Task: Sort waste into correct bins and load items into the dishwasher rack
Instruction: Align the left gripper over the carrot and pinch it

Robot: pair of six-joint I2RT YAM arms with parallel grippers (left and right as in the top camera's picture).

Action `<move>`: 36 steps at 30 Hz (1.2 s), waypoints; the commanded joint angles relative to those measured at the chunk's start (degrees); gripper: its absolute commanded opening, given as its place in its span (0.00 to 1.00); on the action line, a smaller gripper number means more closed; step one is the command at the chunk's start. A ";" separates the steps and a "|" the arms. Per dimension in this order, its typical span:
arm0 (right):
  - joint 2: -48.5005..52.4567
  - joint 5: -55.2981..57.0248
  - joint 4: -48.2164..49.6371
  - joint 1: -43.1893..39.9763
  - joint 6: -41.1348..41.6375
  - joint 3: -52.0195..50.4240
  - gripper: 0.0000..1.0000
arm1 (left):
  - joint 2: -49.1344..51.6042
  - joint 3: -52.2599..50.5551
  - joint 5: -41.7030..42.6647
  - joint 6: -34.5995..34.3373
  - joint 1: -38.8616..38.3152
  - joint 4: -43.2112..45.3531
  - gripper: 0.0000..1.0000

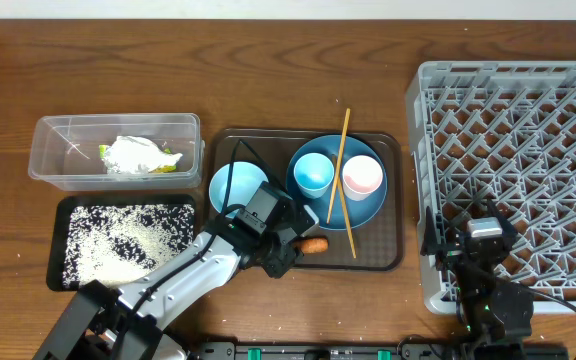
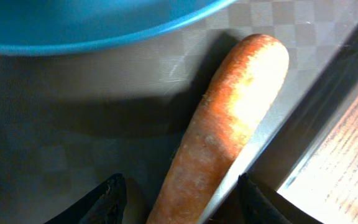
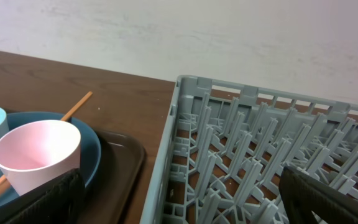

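Small browned sausage, close under the lens, its lower end set between the two dark fingertips of the left hand. Hand apart: one fingertip on each flank, a sliver of gap on either side, no contact visible. Long axis running up and rightward away from the hand, tilted off the line of approach, so that a closing pinch would take the sausage across its width near one end rather than at the middle.

Resting place: the dark brown serving tray, just beside the near rim of the large blue plate and close against the tray's own raised edge. A tight corner for the outer fingertip, by the look of it.

Seen from overhead, left arm directly upon the sausage; right hand well apart at the near corner of the grey dishwasher rack, spread wide and empty. Likely destination, as food waste, the black tray with the rice grains, off to the left.
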 commanded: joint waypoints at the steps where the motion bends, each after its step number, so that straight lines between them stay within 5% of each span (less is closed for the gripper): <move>1: -0.04 -0.22 -0.24 -0.39 -0.63 -0.07 0.99 | 1.22 -0.72 1.42 0.74 0.07 -0.15 0.59; 11: -0.04 -0.22 -0.24 -0.39 -0.63 -0.07 0.99 | 2.54 -0.68 1.38 0.72 0.02 0.59 0.59; 36: -0.04 -0.22 -0.24 -0.39 -0.63 -0.07 0.99 | -3.04 0.55 1.40 -2.14 0.02 -0.17 0.24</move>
